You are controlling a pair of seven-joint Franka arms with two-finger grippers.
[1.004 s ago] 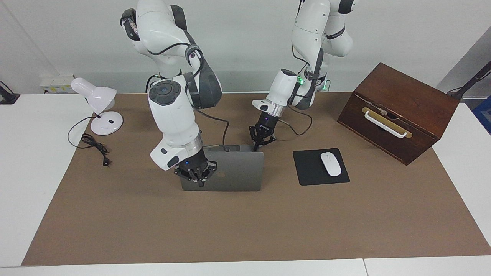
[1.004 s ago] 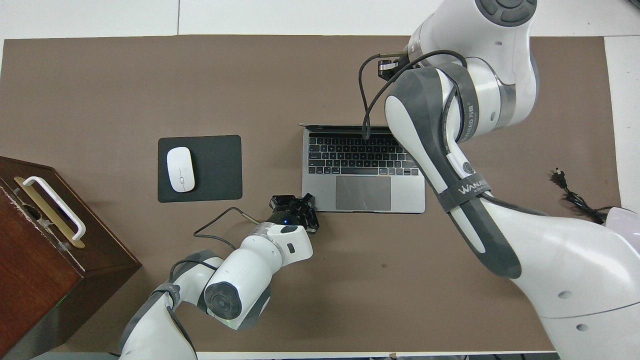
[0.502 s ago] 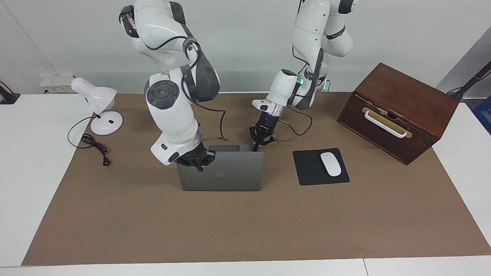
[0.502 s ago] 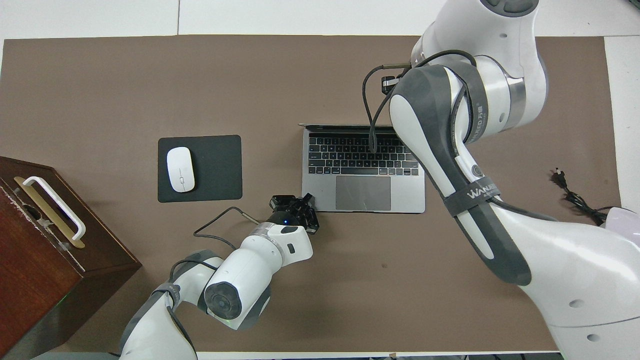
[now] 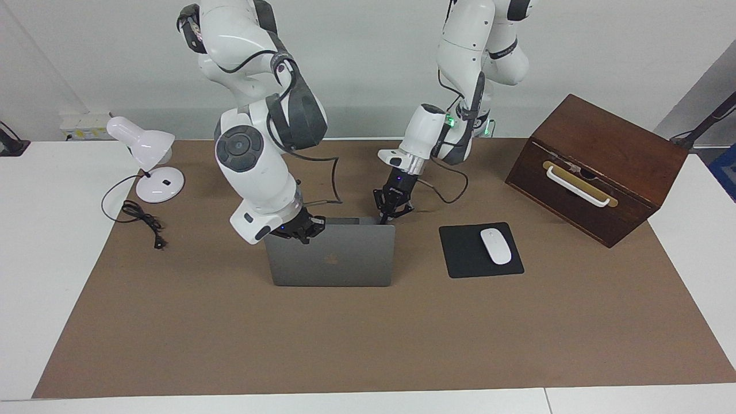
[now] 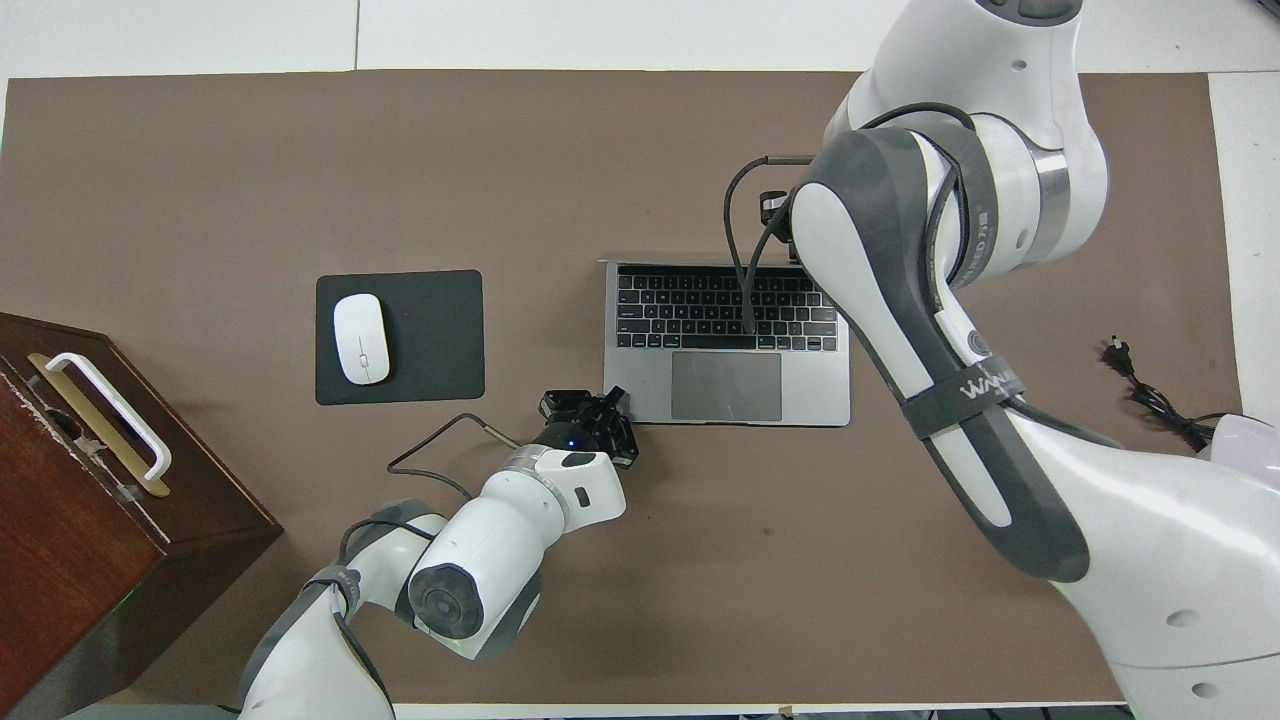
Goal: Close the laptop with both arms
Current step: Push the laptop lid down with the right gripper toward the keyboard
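Clenched, the right gripper (image 5: pixel 303 236) presses against the top edge of the laptop (image 5: pixel 333 259) lid near one corner, holding nothing; the left gripper (image 5: pixel 384 218), also clenched and empty, sits at the corner of the laptop's base nearest the robots. One thin, smooth silver-grey metal laptop stands open mid-mat, its lid upright – keys dark, trackpad flat. Beside the laptop, toward the left arm's end, lies one matte black square mouse pad (image 5: pixel 468 259) carrying one glossy white mouse (image 5: pixel 495 246).

Silver-grey laptop (image 5: pixel 330 256), black mouse pad (image 5: pixel 468 253)
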